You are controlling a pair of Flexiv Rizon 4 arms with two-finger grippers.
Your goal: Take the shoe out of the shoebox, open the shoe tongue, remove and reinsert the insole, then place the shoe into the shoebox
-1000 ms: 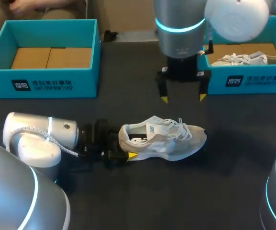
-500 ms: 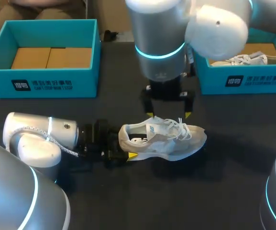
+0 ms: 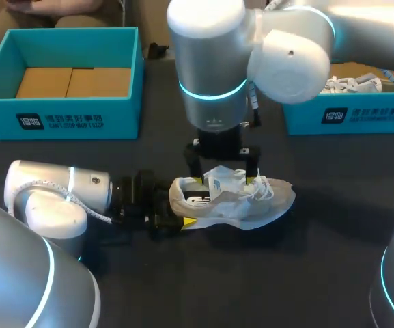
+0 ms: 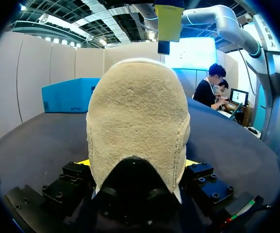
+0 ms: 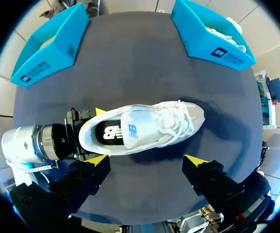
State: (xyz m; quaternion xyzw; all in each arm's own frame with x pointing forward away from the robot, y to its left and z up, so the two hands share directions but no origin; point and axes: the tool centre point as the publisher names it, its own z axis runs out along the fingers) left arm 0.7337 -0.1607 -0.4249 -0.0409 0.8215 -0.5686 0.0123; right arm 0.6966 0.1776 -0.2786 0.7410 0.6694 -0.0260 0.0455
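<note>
Mid-frame, our left gripper point(image 3: 180, 205) clamps the shoe's point(image 3: 251, 203) heel; our right gripper point(image 3: 224, 180) hangs over its tongue, fingers apart.

**Pale sneaker being held upright outside the shoebox**

The shoe point(image 3: 237, 201), a pale grey-white laced sneaker, is being held upright on its sole, in front of and to the right of the empty teal shoebox point(image 3: 67, 82), with its toe pointing away from the box. Its heel is being clamped by the left gripper point(image 5: 97, 134). The black insole point(image 5: 109, 133) is being shown inside the opening, behind the white tongue point(image 5: 132, 128).
</note>
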